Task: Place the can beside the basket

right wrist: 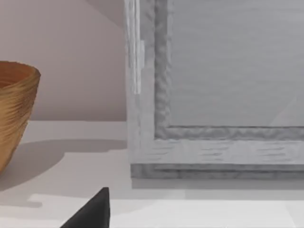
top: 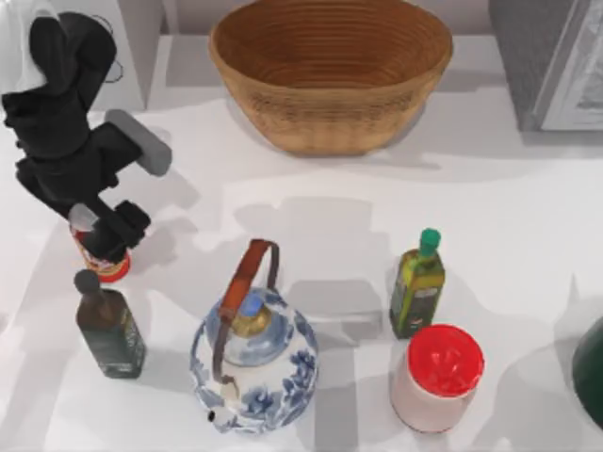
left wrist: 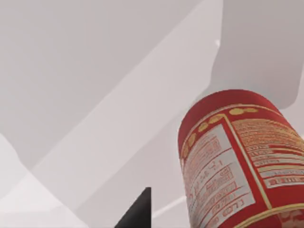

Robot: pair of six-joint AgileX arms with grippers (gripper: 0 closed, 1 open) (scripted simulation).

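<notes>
The can (top: 111,268) is small and red with an orange lower band. It stands on the white table at the left, and its label fills the left wrist view as the can (left wrist: 237,166). My left gripper (top: 105,231) hangs right over its top, open, its fingers on either side. One black fingertip (left wrist: 138,211) shows a small gap to the can's side. The wide wicker basket (top: 330,71) sits at the back centre and appears again as the basket (right wrist: 14,109). My right gripper (right wrist: 90,213) is parked off to the right.
A dark bottle (top: 108,330) stands just in front of the can. A blue-and-white teapot (top: 254,353), a green-capped oil bottle (top: 418,287) and a red-lidded jar (top: 438,377) occupy the front. A grey cabinet (top: 556,56) stands at the back right.
</notes>
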